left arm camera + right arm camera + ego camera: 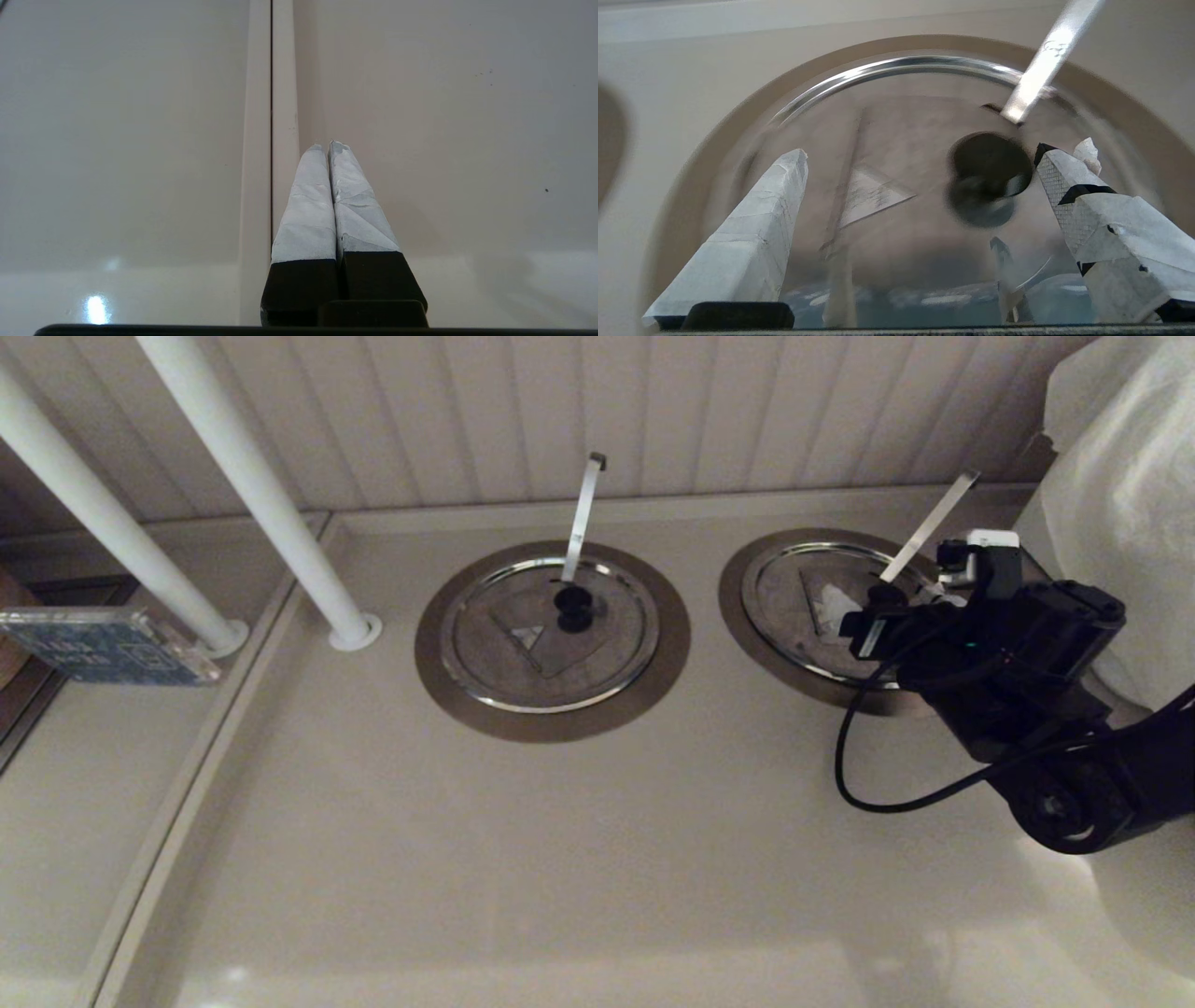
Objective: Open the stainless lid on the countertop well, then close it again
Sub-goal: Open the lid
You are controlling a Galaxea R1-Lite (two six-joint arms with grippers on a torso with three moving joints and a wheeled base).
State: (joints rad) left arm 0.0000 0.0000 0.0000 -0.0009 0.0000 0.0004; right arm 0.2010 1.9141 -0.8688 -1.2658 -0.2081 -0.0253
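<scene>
The stainless lid (pixel 803 588) lies flat on the right countertop well, whose bronze ring (pixel 738 607) frames it. A ladle handle (pixel 929 527) sticks up through its slot. My right gripper (pixel 882 616) hovers low over the lid and hides part of it. In the right wrist view the gripper (pixel 920 154) is open; the black knob (pixel 987 172) sits between the fingers, close to one fingertip (pixel 1052 163) and far from the other. The triangle sticker (pixel 871 193) shows on the flap. My left gripper (pixel 326 145) is shut on nothing over a counter seam.
A twin lid (pixel 551 635) with its own ladle handle (pixel 583 513) covers the left well. Two white poles (pixel 252 485) rise at the back left, beside a blue board (pixel 103 649). A white covered bulk (pixel 1130 504) stands at the right, and a panelled wall runs behind.
</scene>
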